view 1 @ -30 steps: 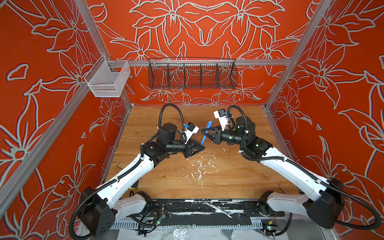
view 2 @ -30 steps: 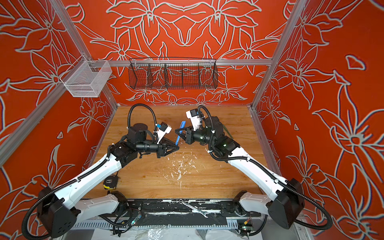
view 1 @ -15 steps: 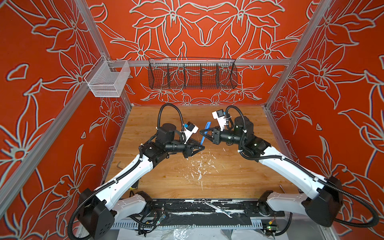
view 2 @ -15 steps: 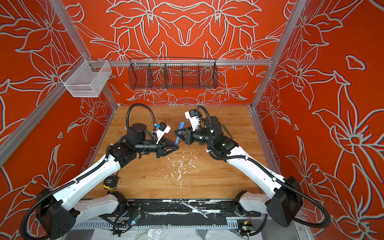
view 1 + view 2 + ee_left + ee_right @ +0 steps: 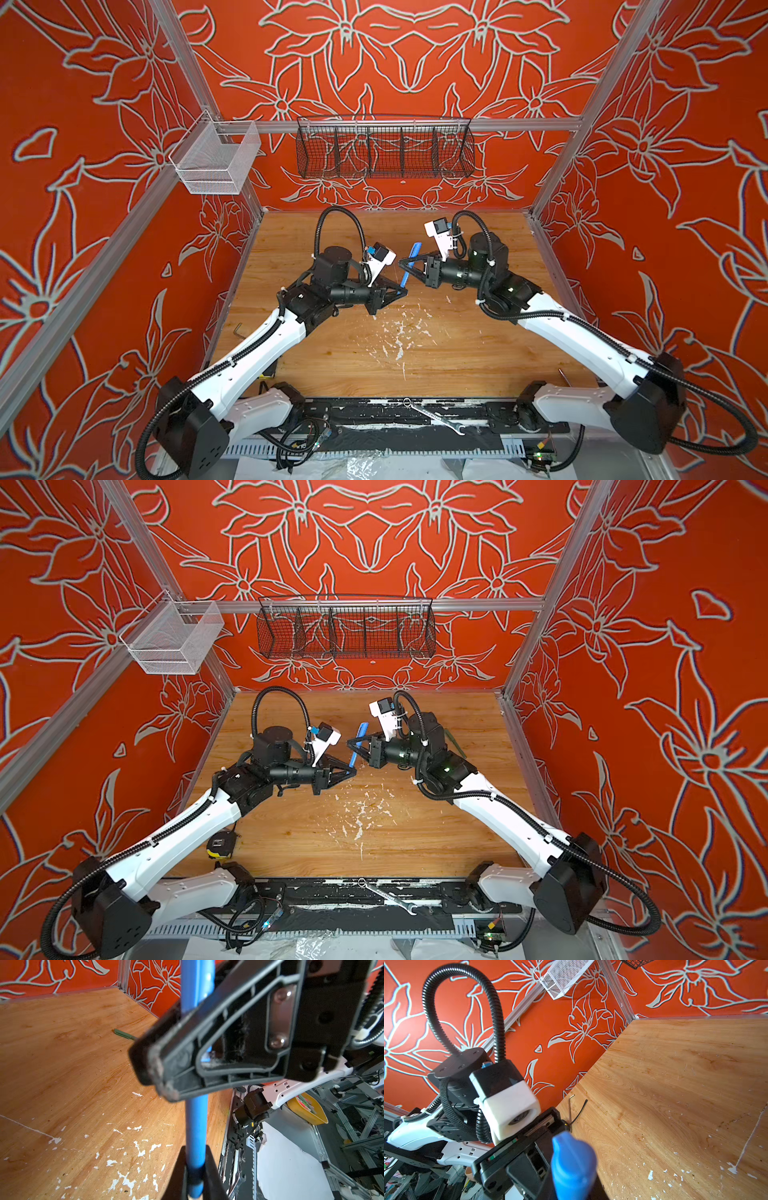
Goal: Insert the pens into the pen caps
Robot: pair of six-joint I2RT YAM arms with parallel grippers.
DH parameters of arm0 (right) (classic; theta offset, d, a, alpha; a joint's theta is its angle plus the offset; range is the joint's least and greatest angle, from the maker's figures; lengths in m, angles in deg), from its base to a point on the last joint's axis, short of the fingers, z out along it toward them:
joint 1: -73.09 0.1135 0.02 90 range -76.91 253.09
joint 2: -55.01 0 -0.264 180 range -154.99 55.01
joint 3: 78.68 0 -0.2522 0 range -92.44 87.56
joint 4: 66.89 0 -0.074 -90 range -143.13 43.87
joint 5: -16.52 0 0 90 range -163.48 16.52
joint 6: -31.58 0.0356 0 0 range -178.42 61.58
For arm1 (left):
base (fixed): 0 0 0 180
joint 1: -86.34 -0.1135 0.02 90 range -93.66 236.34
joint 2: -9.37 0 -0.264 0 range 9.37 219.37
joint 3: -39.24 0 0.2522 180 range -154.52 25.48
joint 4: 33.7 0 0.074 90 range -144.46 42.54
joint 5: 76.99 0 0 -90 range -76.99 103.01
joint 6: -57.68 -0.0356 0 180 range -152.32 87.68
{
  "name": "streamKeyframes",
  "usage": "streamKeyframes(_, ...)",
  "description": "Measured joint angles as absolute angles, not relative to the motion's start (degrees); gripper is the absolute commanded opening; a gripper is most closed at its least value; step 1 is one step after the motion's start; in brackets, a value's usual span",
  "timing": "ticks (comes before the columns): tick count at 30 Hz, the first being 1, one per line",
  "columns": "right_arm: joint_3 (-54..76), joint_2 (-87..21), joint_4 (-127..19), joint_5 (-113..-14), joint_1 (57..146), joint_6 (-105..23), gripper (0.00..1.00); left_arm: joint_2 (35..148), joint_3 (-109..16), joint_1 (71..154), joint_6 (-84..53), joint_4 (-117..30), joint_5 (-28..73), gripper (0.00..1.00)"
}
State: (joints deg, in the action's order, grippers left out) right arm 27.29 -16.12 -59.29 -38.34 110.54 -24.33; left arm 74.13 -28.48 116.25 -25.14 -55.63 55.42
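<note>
**Operator:** Report the left end effector.

**Technician:** Jaws closed on the blue pen, at the part of the barrel farthest from the cap. In the left wrist view the barrel is pinched between both fingers and runs straight out from them.

**Operator:** And the right end effector?

**Technician:** Jaws closed, gripping the blue cap. The closed end of the cap projects past the fingers toward the right wrist camera. The two end effectors face each other above the middle of the table, clear of its surface. Pen and cap lie in one line between them.

**Operator:** Is the pen seated?

**Technician:** This cannot be confirmed, because the right fingers hide the mouth of the cap. In both top views pen and cap read as one unbroken blue stick. My judgement is that insertion is under way or nearly complete. A final push along the axis may be required.

**Operator:** What about the remaining items?

**Technician:** A green pen lies flat on the table behind the right arm, toward the right wall. Whether it carries its cap cannot be told from here. No beige pen or beige cap shows in any view.

**Operator:** Overall progress?

**Technician:** As a judgement:
- **Blue pair:** in hand and being joined.
- **Green pair:** status undetermined.
- **Beige pair:** not located.

At best, one pair of three is close to done.
</note>
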Motion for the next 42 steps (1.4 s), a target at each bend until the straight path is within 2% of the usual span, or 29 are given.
streamKeyframes(6,27.29,-16.04,-58.87,-38.39,110.54,-24.99,0.00,74.15,-28.48,116.28,-25.21,-55.61,55.05,0.00)
streamKeyframes(7,27.29,-15.95,-58.70,-38.50,110.54,-25.14,0.08,74.15,-28.48,116.28,-25.23,-55.61,55.01,0.00)
streamKeyframes(8,27.29,-15.78,-58.43,-38.65,110.54,-25.34,0.19,74.15,-28.48,116.28,-25.23,-55.61,54.94,0.00)
streamKeyframes(9,27.29,-15.58,-58.04,-38.87,110.54,-25.43,0.24,74.15,-28.48,116.30,-25.30,-55.61,54.90,0.00)
streamKeyframes(11,27.29,-14.97,-56.84,-39.52,110.54,-26.30,0.26,74.15,-28.48,116.32,-25.27,-55.58,54.64,0.00)
streamKeyframes(14,27.62,-13.57,-54.98,-40.29,110.52,-26.72,0.43,74.17,-28.48,116.30,-25.30,-55.58,53.96,0.00)
streamKeyframes(16,28.16,-12.13,-53.95,-41.14,110.47,-27.48,0.45,74.23,-28.48,116.30,-25.27,-55.54,53.54,0.00)
streamKeyframes(20,28.51,-8.74,-51.11,-42.71,110.43,-28.36,0.55,74.72,-28.46,116.28,-25.27,-55.50,52.93,0.00)
streamKeyframes(24,28.51,-6.20,-48.18,-44.59,110.28,-29.47,0.59,74.78,-27.80,116.28,-25.32,-54.99,52.67,0.00)
streamKeyframes(29,27.66,-4.82,-45.21,-45.51,108.29,-30.43,0.59,73.82,-25.22,116.28,-25.58,-53.86,52.06,0.00)
streamKeyframes(42,23.27,-10.92,-45.49,-42.28,104.81,-30.96,0.63,72.77,-24.22,116.28,-25.69,-52.48,52.10,0.00)
